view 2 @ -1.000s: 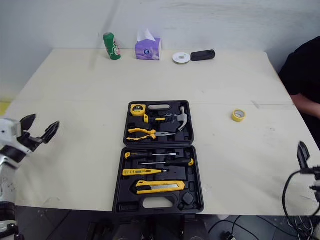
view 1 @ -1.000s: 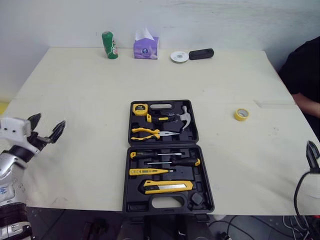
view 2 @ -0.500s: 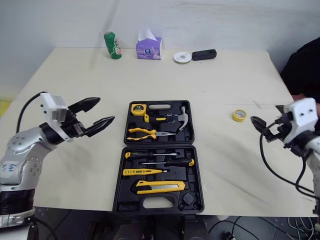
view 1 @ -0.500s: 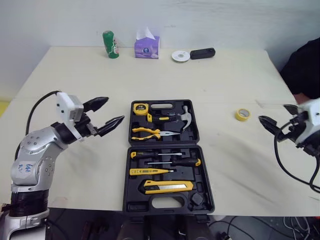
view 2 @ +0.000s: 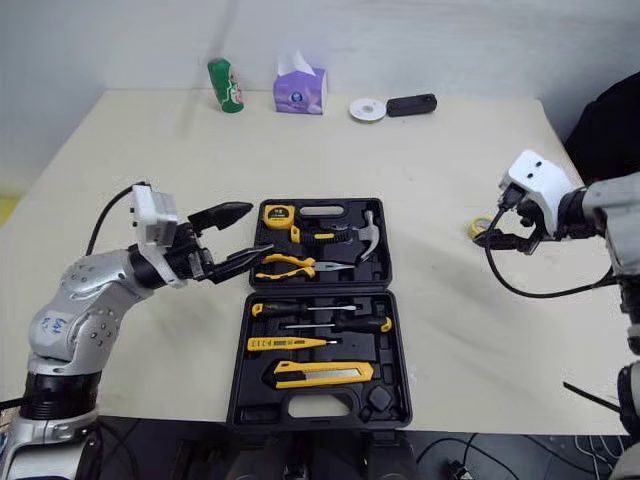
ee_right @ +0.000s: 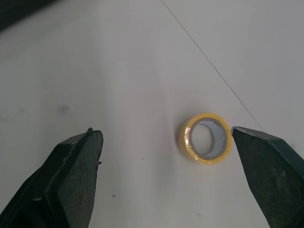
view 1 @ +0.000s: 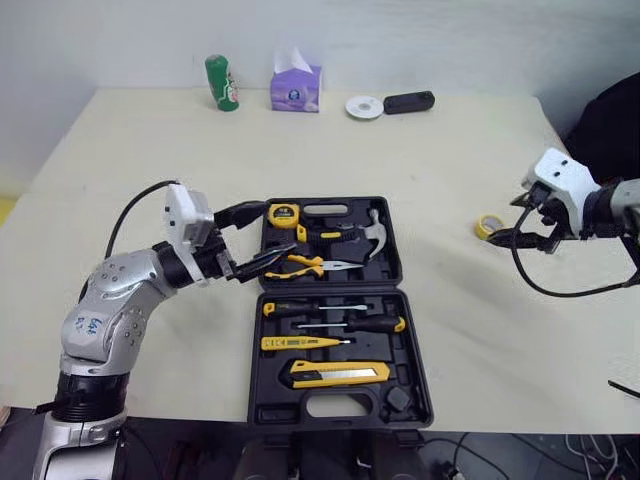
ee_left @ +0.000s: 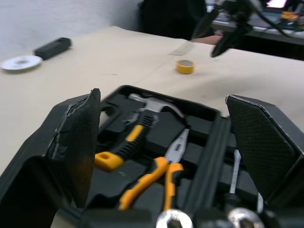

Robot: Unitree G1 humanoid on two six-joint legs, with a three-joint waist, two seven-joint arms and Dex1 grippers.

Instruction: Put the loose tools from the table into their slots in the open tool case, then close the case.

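Note:
The black tool case (view 1: 335, 310) lies open in the middle of the table. It holds a tape measure (view 1: 281, 214), a hammer (view 1: 372, 231), pliers (view 1: 300, 265), screwdrivers and a yellow knife (view 1: 335, 373). My left gripper (view 1: 272, 232) is open over the left edge of the case's far half, pointing at the pliers (ee_left: 161, 175) and hammer (ee_left: 152, 102). A loose yellow tape roll (ee_right: 205, 138) lies flat on the table right of the case. My right gripper (view 1: 510, 220) hovers open just above the roll (view 1: 487, 226), with nothing between its fingers (ee_right: 66, 180).
Along the far edge stand a green can (view 1: 221, 83), a purple tissue box (view 1: 295, 88), a white disc (view 1: 364, 107) and a black block (view 1: 409, 101). A person in black (view 1: 610, 120) sits at the right. Bare table surrounds the case.
Both arms swung inward from the table's sides. The left gripper reached the case's left edge. The right gripper came over the tape roll.

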